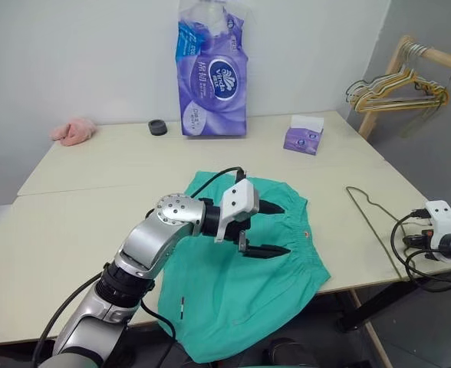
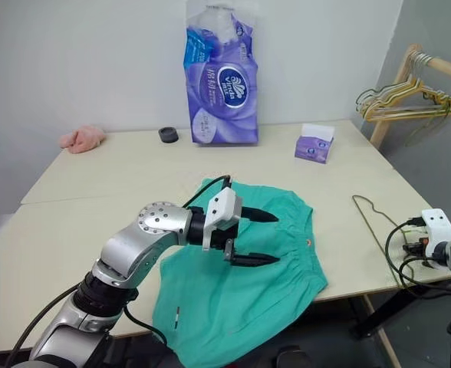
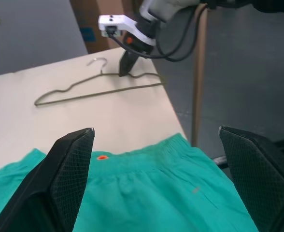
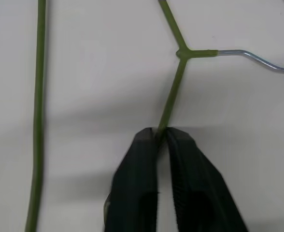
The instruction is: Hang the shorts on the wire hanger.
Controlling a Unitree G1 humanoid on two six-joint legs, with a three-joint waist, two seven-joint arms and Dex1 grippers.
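While our left gripper [image 1: 265,228] hovered spread above the shorts [image 1: 233,291] at the table's [image 1: 95,192] near edge, our right gripper [image 4: 162,137] pinched the wire hanger [image 4: 173,94] lying at 3 o'clock of them, so we judged lifting it came next.

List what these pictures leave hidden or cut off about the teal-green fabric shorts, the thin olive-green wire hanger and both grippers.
- Teal-green fabric shorts: the middle is covered by the left arm in the head views; the lower hem hangs past the table edge.
- Thin olive-green wire hanger: in the right wrist view the closed black fingers cover the wire between them.
- Right gripper: its cables cross over the fingertips in the left eye view.
- Left gripper: open, nothing hidden.
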